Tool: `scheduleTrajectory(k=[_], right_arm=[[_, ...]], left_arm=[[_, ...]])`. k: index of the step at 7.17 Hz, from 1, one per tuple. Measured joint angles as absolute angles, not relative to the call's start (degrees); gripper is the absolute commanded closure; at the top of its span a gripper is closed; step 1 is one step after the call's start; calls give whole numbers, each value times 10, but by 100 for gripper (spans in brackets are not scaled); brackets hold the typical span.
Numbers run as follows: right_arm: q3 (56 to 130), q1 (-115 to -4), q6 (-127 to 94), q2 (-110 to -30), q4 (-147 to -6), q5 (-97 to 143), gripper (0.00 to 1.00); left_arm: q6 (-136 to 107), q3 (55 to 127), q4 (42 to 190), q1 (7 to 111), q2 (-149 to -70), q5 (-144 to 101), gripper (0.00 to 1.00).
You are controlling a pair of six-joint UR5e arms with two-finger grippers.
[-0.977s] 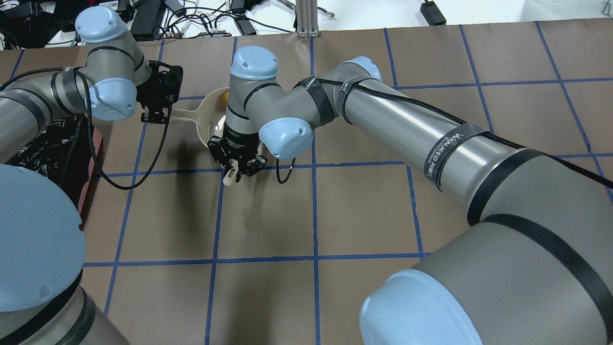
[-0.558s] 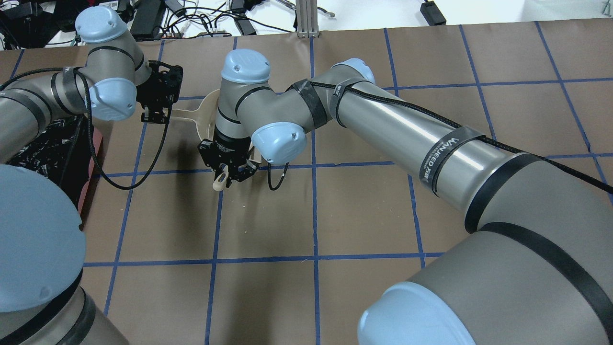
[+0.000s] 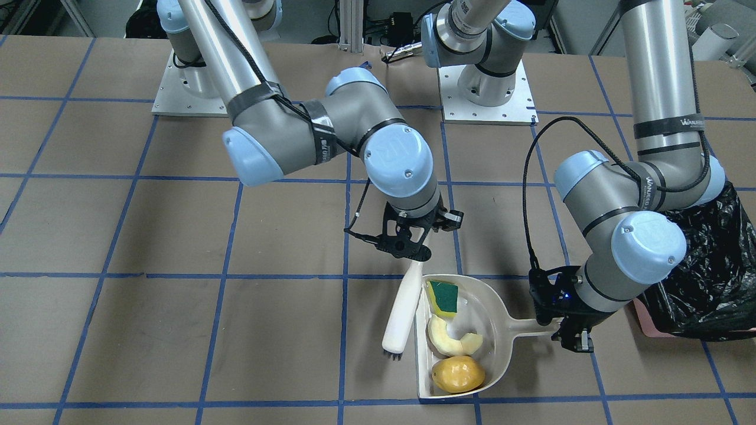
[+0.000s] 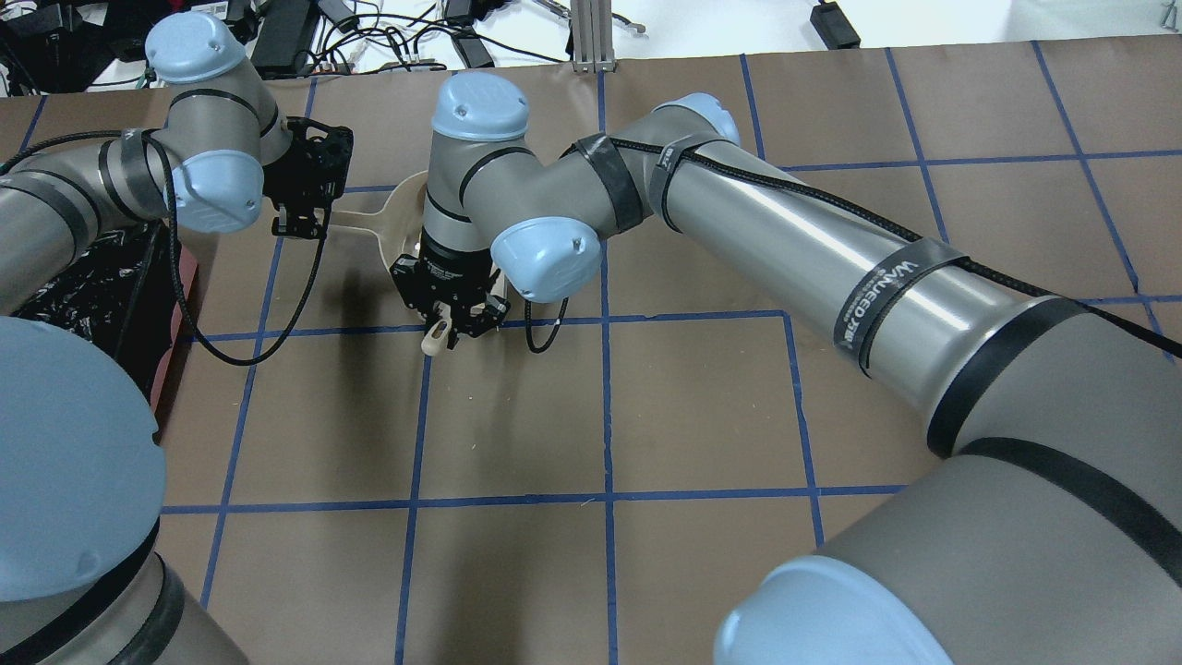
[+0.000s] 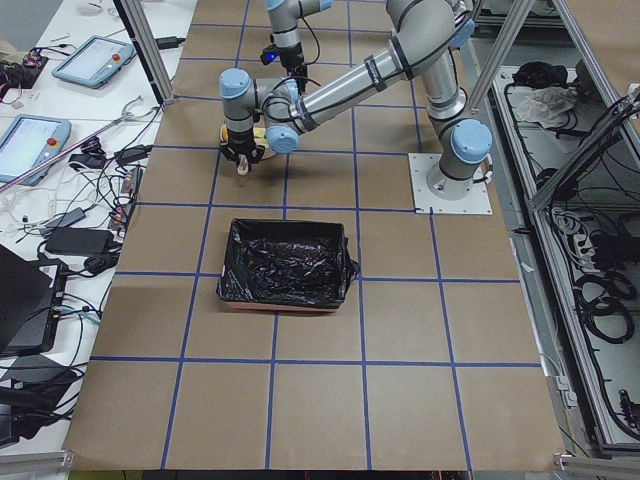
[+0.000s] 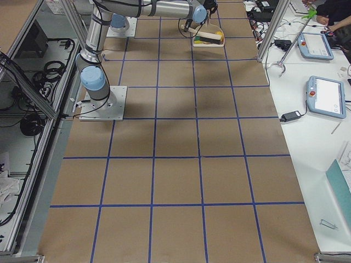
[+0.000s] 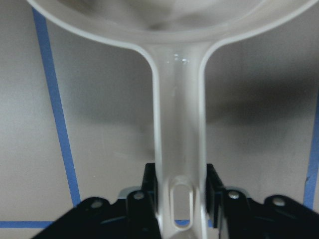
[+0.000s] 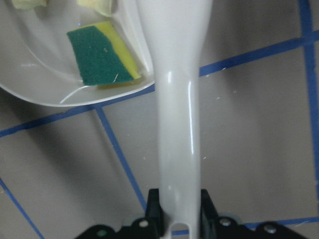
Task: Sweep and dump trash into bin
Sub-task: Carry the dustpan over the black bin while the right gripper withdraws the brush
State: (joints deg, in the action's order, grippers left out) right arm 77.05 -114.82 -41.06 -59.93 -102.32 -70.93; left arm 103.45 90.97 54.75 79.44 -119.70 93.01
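The beige dustpan (image 3: 493, 307) lies on the table and holds all the trash: the green-topped sponge piece (image 3: 444, 297), the pale fruit slice (image 3: 452, 341) and the yellow-brown lump (image 3: 458, 374). My left gripper (image 3: 570, 333) is shut on the dustpan's handle (image 7: 178, 149). My right gripper (image 3: 413, 254) is shut on the beige brush (image 3: 403, 313), whose bristle end sits at the pan's open edge. The sponge also shows in the right wrist view (image 8: 102, 57). The bin (image 3: 647, 321), pink with a black bag (image 3: 709, 277), stands beside my left arm.
The table is covered in brown paper with blue grid tape. In the overhead view the bin (image 4: 102, 296) lies at the left edge, behind my left elbow. Cables and devices lie past the table's far edge (image 4: 388, 42).
My right gripper swung the brush left toward the pan, then drew back slightly to the right. My left gripper and the dustpan have not moved.
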Motion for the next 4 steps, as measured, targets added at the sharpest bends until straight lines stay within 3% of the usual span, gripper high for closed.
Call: scheduleTrajectory(k=[4], right_arm=[[773, -1079, -271, -639, -981, -801, 100]], left_arm=[[1038, 917, 548, 781, -1197, 914, 88]])
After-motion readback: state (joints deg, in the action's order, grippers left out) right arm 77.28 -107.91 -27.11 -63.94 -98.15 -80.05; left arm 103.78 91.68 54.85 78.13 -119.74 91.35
